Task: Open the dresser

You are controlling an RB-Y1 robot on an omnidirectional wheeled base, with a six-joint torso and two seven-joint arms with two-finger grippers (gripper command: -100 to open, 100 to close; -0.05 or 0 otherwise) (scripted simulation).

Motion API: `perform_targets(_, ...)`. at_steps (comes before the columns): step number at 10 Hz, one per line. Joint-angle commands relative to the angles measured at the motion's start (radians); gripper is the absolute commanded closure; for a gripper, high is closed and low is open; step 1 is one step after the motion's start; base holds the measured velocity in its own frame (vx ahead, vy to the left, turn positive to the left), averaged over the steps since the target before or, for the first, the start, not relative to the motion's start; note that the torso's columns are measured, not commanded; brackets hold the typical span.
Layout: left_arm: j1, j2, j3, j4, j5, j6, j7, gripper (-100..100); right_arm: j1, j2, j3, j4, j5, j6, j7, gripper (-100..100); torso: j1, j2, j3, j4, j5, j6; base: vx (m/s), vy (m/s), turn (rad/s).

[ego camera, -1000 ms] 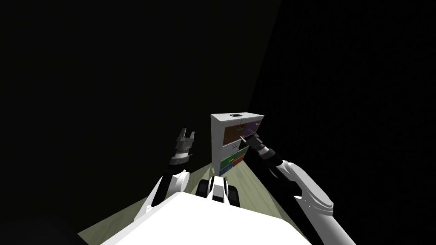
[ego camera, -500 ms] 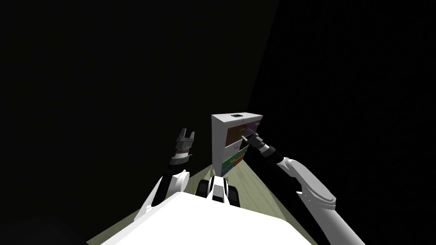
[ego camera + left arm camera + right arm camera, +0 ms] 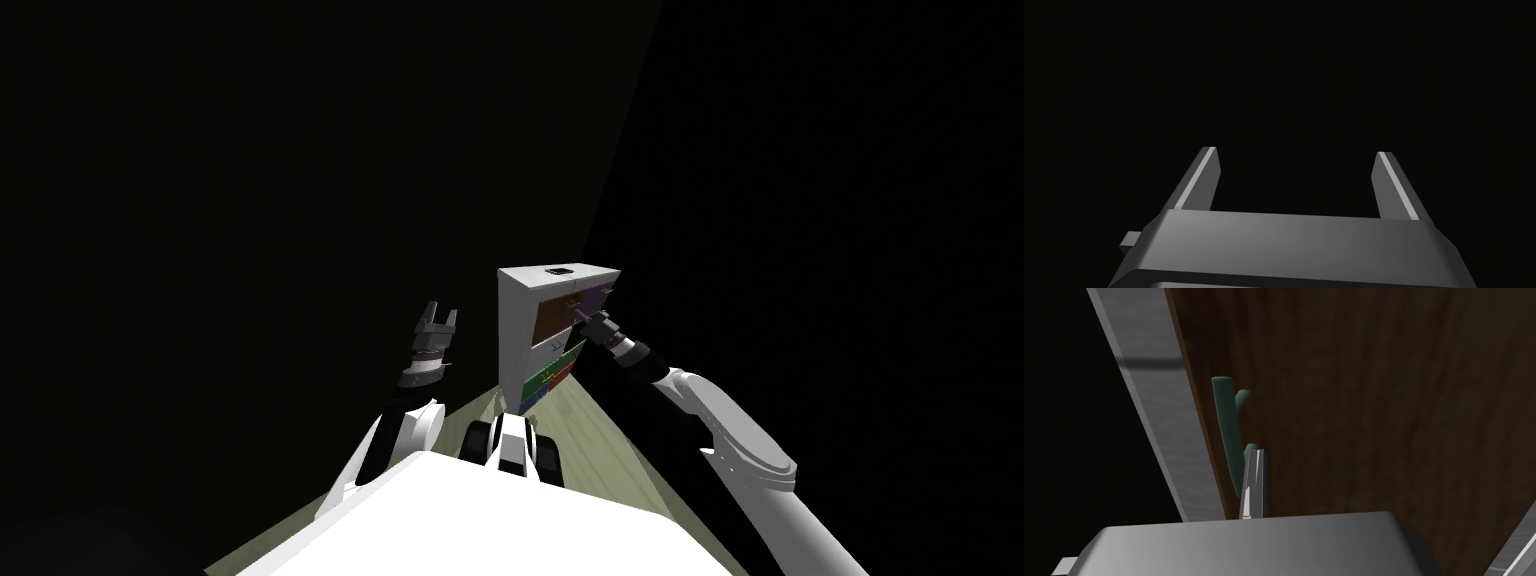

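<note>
Dresser (image 3: 515,320): one, an upright light grey cabinet, standing on the pale plank floor (image 3: 600,440) ahead and slightly to the right. Drawer fronts in brown, purple, pale grey, green, orange and blue are made out; their contents cannot be seen. One small dark flat object (image 3: 556,270) is carried on its top. On the brown wood-grained drawer front (image 3: 1374,413) one dark green bar handle (image 3: 1225,423) is mounted. The right gripper (image 3: 1253,455) is held at this front, its fingers drawn together into one blade just beside the handle. The left gripper (image 3: 1297,151) is raised left of the dresser, well apart, its fingers spread wide with nothing between them.
</note>
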Motion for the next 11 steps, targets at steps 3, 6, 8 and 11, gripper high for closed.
perform_targets(3, 0.000, 0.000, 0.000, 0.000, 0.000, 0.000, 0.000, 0, 0.003, -0.009, -0.002, -0.013, -0.006, -0.007, -0.010, 100, 0.006, -0.007, -0.004, -0.002, 0.002, -0.001, -0.121, -0.103, -0.040)
perform_targets(6, 0.000, 0.000, 0.000, 0.000, 0.000, 0.000, 0.000, 0, 0.015, -0.055, -0.031, -0.028, 0.039, 0.001, 0.000, -100, 0.018, -0.015, -0.009, -0.004, 0.005, -0.002, 0.064, 0.145, -0.086)
perform_targets(8, 0.000, 0.000, 0.000, 0.000, 0.000, 0.000, 0.000, 0, 0.024, -0.090, -0.052, -0.037, 0.072, 0.008, 0.007, -100, 0.007, -0.009, -0.005, -0.002, 0.002, -0.001, 0.106, 0.194, -0.092)
perform_targets(11, 0.000, 0.000, 0.000, 0.000, 0.000, 0.000, 0.000, 0, 0.037, -0.142, -0.085, -0.051, 0.123, 0.019, 0.018, -100, 0.006, -0.005, -0.003, -0.001, 0.001, -0.001, 0.081, 0.198, -0.104)
